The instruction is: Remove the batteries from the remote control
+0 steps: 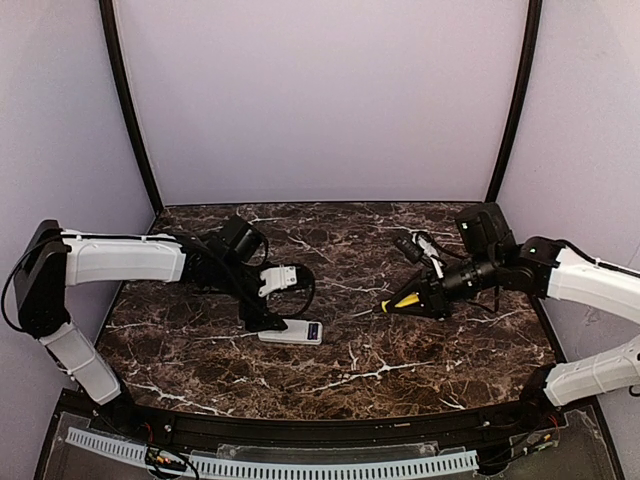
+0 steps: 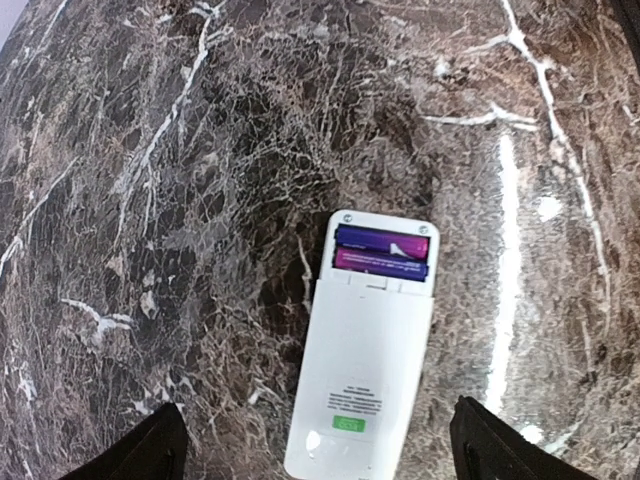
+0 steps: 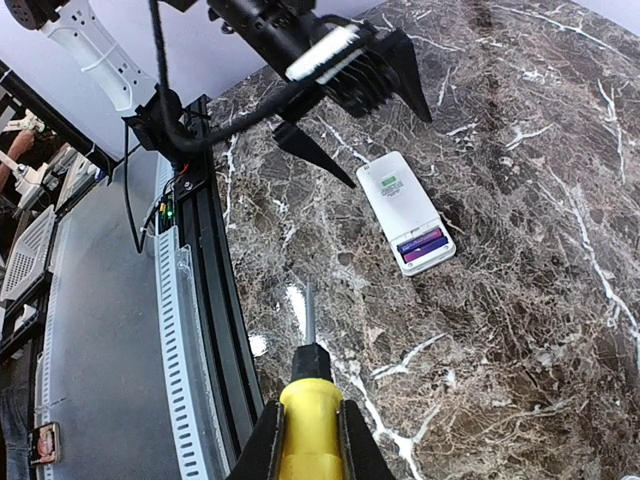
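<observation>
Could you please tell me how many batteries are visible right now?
2 batteries, side by side in the remote control's open end compartment: one nearer the end, one just inside it.

From above I see the yellow-handled screwdriver (image 1: 405, 300) at three o'clock over the dark marble table (image 1: 350, 370), its tip pointing toward nine. A white toothed strip (image 1: 300, 465) runs along the six o'clock edge.
</observation>
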`<act>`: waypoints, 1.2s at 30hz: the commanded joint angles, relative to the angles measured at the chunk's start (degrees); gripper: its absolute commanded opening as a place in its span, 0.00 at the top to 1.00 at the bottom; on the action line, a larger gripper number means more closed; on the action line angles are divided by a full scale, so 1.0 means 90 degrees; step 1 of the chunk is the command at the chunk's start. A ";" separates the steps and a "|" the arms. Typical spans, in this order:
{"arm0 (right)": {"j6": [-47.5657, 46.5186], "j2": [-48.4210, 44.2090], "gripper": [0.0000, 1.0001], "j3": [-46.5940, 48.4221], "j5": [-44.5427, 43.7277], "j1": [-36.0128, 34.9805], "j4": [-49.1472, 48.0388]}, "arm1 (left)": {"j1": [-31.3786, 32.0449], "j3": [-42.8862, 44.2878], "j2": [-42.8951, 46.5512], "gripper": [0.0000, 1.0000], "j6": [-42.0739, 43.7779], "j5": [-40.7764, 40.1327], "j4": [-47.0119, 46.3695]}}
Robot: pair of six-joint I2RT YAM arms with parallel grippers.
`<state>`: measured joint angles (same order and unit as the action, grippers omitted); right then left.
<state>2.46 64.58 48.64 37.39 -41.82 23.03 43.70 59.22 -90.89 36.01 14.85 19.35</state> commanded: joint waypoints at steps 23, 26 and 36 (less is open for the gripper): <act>0.0176 -0.0558 1.00 -0.0190 0.0114 0.0038 -0.0395 | -0.0205 0.0993 -0.2046 0.28 0.0750 0.0786 0.0703; 0.0176 -0.0551 1.00 -0.0199 0.0106 0.0038 -0.0405 | -0.0143 0.0988 -0.2067 0.37 0.0720 0.0718 0.0702; 0.0323 -0.0759 1.00 -0.0173 -0.0299 0.0044 -0.0366 | 0.0451 0.1028 -0.2008 0.61 0.0139 0.0668 0.0438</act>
<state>3.99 59.53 47.33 36.86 -41.82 21.82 43.97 67.59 -109.08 40.80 18.85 23.86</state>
